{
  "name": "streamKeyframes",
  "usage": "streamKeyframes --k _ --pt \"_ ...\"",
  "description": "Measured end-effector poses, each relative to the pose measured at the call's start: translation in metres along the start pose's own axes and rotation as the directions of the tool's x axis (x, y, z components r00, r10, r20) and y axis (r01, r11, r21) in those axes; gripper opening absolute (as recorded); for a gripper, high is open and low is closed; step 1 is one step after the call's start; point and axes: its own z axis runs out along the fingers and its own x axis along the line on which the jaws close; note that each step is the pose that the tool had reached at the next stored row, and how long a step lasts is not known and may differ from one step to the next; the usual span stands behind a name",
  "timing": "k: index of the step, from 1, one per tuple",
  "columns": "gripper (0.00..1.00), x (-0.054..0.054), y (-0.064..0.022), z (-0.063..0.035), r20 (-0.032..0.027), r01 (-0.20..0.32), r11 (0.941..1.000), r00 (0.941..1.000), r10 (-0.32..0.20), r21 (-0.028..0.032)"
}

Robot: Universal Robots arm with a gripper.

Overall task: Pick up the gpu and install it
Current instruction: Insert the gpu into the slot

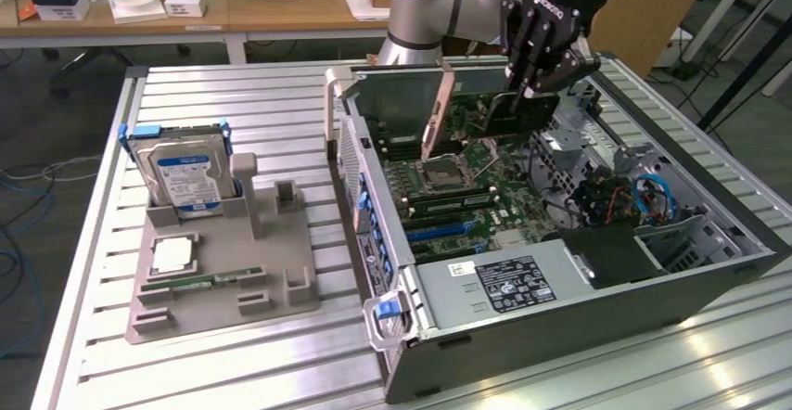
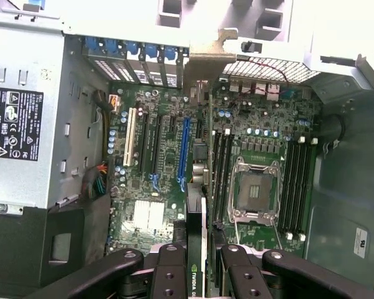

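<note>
Holding gpu (image 1: 515, 113) above mobo (image 1: 477, 201); slatted metal table (image 1: 248, 85), prob. lab desk (image 1: 291, 13).

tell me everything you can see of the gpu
The gpu is a thin flat card: black, with a narrow pale metal bracket at one end. It stands on edge, clamped between the fingers of the end effector, and hangs over the motherboard inside the open computer case. Whether its lower edge touches a slot cannot be told.
</note>
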Motion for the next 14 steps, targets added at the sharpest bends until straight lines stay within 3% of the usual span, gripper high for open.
streamKeyframes --k 14 --pt "0.26 0.0001 -0.0002 0.0053 -0.0003 -0.001 1.0 1.0 0.001 0.0028"
